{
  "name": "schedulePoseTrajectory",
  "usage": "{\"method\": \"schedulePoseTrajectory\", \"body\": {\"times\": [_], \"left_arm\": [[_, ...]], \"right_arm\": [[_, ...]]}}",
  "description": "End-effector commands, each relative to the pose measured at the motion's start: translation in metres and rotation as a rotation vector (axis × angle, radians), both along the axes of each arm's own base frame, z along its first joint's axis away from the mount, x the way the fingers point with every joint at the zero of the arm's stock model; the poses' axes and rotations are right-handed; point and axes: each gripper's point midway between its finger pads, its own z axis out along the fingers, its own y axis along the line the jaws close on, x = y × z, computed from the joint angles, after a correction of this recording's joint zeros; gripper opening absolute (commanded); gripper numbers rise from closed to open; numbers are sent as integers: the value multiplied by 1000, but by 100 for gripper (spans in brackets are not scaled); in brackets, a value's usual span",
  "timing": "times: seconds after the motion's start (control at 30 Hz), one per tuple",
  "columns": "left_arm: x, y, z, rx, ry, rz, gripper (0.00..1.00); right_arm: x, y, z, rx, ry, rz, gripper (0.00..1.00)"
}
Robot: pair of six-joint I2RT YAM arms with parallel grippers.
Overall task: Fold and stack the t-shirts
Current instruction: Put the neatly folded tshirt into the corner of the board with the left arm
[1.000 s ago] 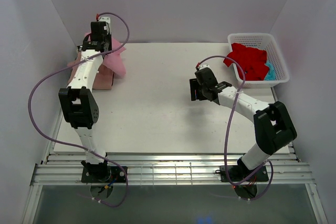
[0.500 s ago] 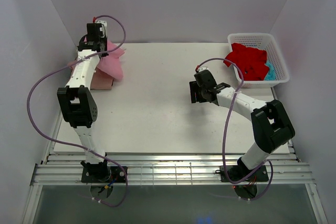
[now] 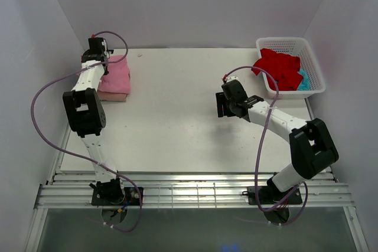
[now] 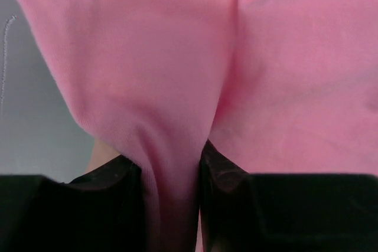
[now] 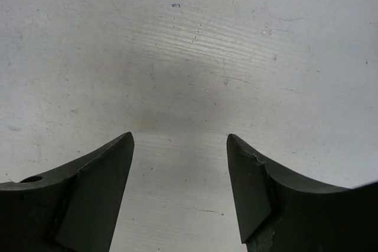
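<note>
A bright pink t-shirt (image 3: 116,73) lies folded on top of a dusty rose one (image 3: 114,95) at the table's far left. My left gripper (image 3: 97,55) is at the stack's far left corner, opening to let go of a pinch of the pink cloth (image 4: 171,163). My right gripper (image 3: 220,105) is open and empty over bare table (image 5: 189,87) near the middle. A red t-shirt (image 3: 279,68) lies crumpled in the white basket (image 3: 314,69) at the far right, with a teal one (image 3: 303,81) showing beside it.
White walls close in the table on the left, back and right. A metal rail (image 3: 189,193) runs along the near edge by the arm bases. Purple cables loop off both arms.
My left gripper has carried the pink shirt's loose edge left over the stack; the shirt now lies flat and folded there. My right arm has shifted only slightly.
</note>
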Motion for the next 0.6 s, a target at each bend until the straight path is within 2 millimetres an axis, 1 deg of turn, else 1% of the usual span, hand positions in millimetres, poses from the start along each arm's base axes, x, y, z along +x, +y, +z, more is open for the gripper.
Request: {"method": "schedulePoseTrajectory", "body": {"times": [0.0, 0.03, 0.07, 0.1, 0.13, 0.17, 0.2, 0.23, 0.27, 0.3, 0.33, 0.37, 0.4, 0.43, 0.47, 0.5, 0.53, 0.57], "left_arm": [[12, 13, 26, 62, -99, 50, 46], [13, 17, 30, 77, -115, 72, 52], [15, 20, 34, 87, -134, 90, 62], [20, 24, 50, 95, -185, 119, 63], [22, 27, 61, 109, -211, 143, 63], [18, 36, 74, 144, -238, 202, 64], [19, 41, 94, 160, -294, 233, 84], [16, 43, 123, 176, -358, 250, 84], [12, 49, 149, 214, -434, 305, 85], [6, 52, 170, 238, -485, 339, 85], [-3, 54, 184, 255, -522, 370, 85], [-20, 53, 219, 260, -605, 402, 85], [-30, 53, 241, 261, -678, 438, 85], [-36, 41, 252, 231, -727, 435, 85], [-53, 32, 272, 204, -779, 429, 85], [-54, 10, 278, 166, -808, 389, 85], [-60, -1, 282, 133, -837, 383, 85], [-72, -24, 281, 104, -846, 350, 85]], "right_arm": [[-3, -9, 10, -18, -34, -2, 71], [-4, -9, 11, -17, -35, 2, 71], [-7, -11, 7, -24, -26, 2, 71], [-9, -13, 6, -27, -26, 2, 71], [-10, -14, 7, -26, -31, 2, 71], [-14, -18, 3, -35, -25, -1, 71], [-16, -19, 3, -37, -26, -3, 71], [-16, -20, 6, -31, -40, -6, 71], [-19, -24, 3, -37, -38, -13, 71], [-20, -24, 5, -32, -46, -18, 71], [-21, -25, 11, -20, -63, -22, 71], [-21, -25, 14, -8, -76, -24, 71], [-22, -25, 14, 1, -80, -25, 71], [-22, -24, 23, 23, -106, -26, 71], [-21, -22, 28, 40, -127, -24, 70], [-21, -21, 32, 55, -139, -25, 70], [-20, -22, 44, 72, -169, -31, 70], [-20, -21, 50, 83, -185, -31, 70]]}}
